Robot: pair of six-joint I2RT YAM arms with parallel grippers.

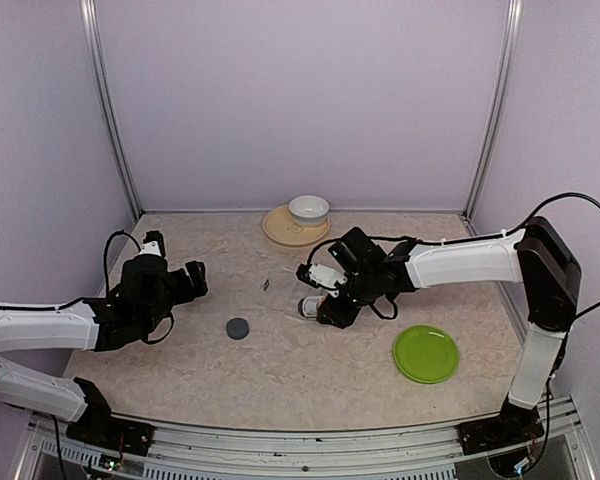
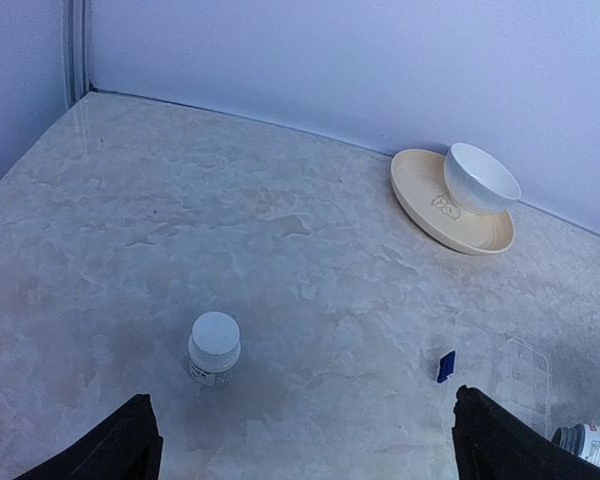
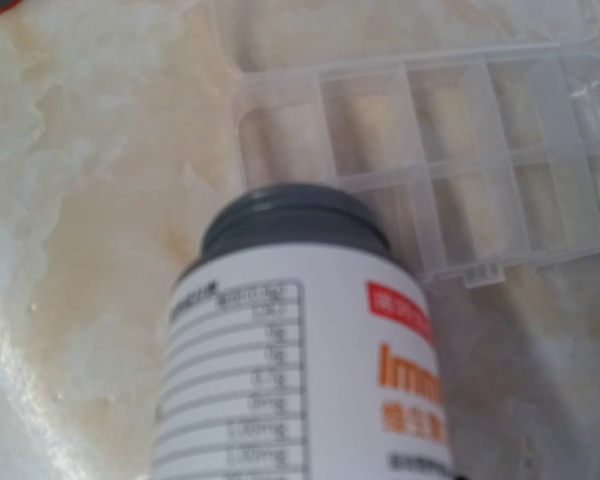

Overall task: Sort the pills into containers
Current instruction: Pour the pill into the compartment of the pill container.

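Observation:
The containers are one clear pill box [image 3: 460, 140] with small compartments, lying flat on the table; it also shows in the left wrist view [image 2: 521, 372]. My right gripper [image 1: 325, 305] is shut on a white labelled bottle [image 3: 300, 380]. The bottle is tilted, with its dark grey top [image 3: 295, 215] at the near edge of the box. The same bottle [image 1: 310, 307] shows in the top view. My left gripper [image 1: 192, 280] hangs open over the left of the table, its black fingertips [image 2: 130, 440] far apart and holding nothing. The pills are out of view.
A small white capped bottle [image 2: 214, 347] stands ahead of the left gripper. A small blue piece [image 2: 445, 366] lies left of the pill box. A round grey disc [image 1: 238, 327] lies mid-table. A white bowl [image 1: 308, 208] sits on a tan plate [image 1: 280, 232] at the back. A green plate [image 1: 425, 353] is front right.

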